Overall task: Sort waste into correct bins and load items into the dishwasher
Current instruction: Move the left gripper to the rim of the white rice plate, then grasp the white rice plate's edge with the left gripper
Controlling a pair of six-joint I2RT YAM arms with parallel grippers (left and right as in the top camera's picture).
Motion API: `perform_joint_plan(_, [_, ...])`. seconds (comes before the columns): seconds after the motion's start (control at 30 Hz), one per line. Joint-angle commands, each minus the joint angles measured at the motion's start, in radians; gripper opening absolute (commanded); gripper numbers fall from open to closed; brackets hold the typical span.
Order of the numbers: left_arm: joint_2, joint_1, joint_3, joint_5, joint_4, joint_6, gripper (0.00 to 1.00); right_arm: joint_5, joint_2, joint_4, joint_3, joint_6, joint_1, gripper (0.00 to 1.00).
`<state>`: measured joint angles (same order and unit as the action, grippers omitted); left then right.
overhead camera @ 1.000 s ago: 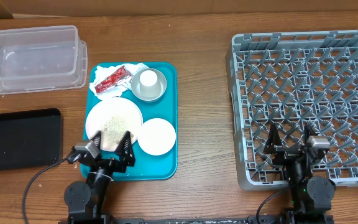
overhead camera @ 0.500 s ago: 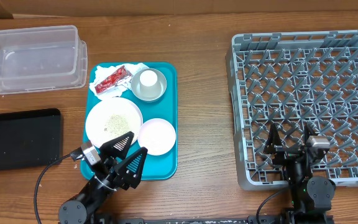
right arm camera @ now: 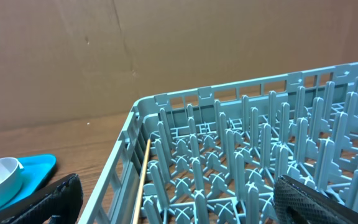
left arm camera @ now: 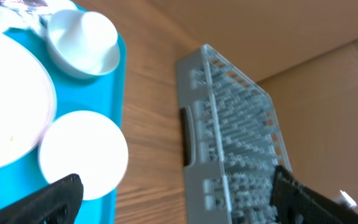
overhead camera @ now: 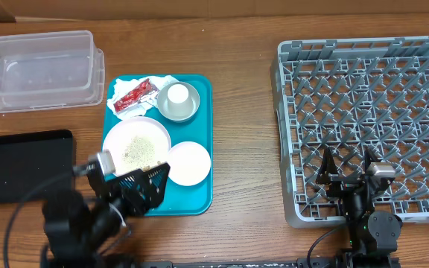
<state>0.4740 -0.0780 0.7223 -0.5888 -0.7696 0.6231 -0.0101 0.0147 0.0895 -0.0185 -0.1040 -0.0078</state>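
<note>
The left end effector (overhead camera: 149, 184), open and empty, hangs over the near edge of the teal tray (overhead camera: 199, 97), with the small plate (overhead camera: 191, 160) just ahead on that tray. The right end effector (overhead camera: 345, 164), also open, is well apart from the tray over the dish rack (overhead camera: 363, 59), so the left arm is nearer.

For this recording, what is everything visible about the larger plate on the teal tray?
The larger plate is round, pale pinkish-white and smooth. It lies flat and right side up on the left half of the teal tray. Loose white rice grains with a few brownish bits are scattered over its middle. The smaller plate meets its near right rim, but whether they overlap is unclear. From overhead the open left gripper hides part of its near edge, and contact cannot be told.
</note>
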Motion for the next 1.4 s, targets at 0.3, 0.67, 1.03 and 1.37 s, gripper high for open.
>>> perform_joint_plan(0.3, [0.444,0.043,0.335,0.177,-0.137,-0.174,1.0,0.009,-0.012,-0.005,0.01,0.007,-0.005,1.0])
perform_joint_plan(0.67, [0.78,0.223,0.437,0.502,-0.179,-0.091,1.0,0.009,-0.012,-0.005,0.01,0.007,-0.005,1.0])
perform_joint_plan(1.03, [1.08,0.32,0.438,0.64,-0.064,-0.069,1.0,0.009,-0.012,-0.005,0.01,0.007,-0.005,1.0])
perform_joint_plan(1.37, [1.234,0.382,0.438,0.824,0.008,0.031,1.0,0.009,-0.012,-0.005,0.01,0.007,-0.005,1.0])
